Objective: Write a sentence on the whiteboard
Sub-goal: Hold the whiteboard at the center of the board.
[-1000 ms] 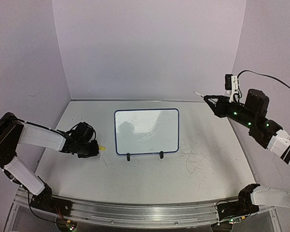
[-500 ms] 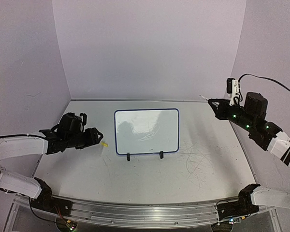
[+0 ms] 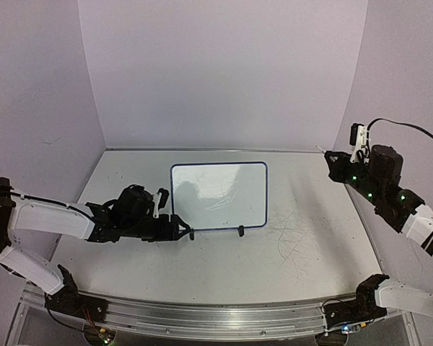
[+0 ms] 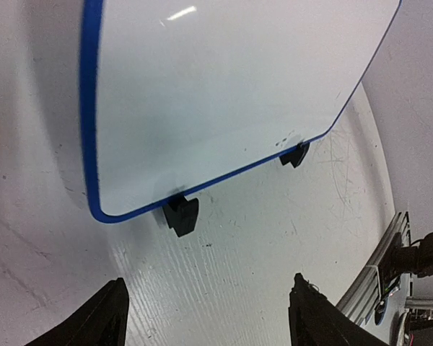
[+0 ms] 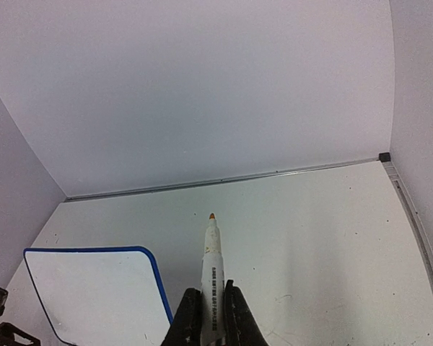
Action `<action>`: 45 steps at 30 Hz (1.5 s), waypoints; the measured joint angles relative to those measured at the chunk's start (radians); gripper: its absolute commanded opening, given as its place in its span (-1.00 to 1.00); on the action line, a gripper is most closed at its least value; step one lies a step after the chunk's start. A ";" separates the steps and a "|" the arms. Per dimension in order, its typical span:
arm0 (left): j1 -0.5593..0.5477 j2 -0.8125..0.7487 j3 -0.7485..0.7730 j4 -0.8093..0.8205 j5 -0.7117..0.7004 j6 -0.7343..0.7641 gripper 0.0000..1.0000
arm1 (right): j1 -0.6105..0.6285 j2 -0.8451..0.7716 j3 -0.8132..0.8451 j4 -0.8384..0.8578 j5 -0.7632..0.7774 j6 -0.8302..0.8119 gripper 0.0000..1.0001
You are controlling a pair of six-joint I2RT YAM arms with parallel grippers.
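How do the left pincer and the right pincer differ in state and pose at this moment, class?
The left pincer stands open and empty; the right pincer is shut on a marker. The left pincer lies low over the table, by the near left corner of the whiteboard; the right pincer is raised at the table's right side, well apart from the whiteboard. Both are black and two-fingered.

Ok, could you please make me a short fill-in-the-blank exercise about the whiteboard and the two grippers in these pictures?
1. The right gripper is shut on a white ____ with an orange tip.
2. The thin frame of the whiteboard is ____ in colour.
3. At its lower edge the whiteboard has two small black ____.
4. The left gripper, near the whiteboard's lower left corner, is ____ and holds nothing.
Missing words: marker; blue; feet; open.
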 measured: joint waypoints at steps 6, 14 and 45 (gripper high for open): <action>-0.074 0.128 0.046 0.017 -0.047 -0.008 0.55 | 0.000 0.021 0.010 -0.039 -0.049 -0.026 -1.00; -0.092 0.292 0.157 0.029 -0.073 0.010 0.55 | 0.000 0.019 0.034 -0.067 -0.066 -0.042 -1.00; -0.189 0.349 0.279 0.028 -0.131 0.064 0.55 | 0.000 0.069 0.093 -0.219 0.072 -0.038 -1.00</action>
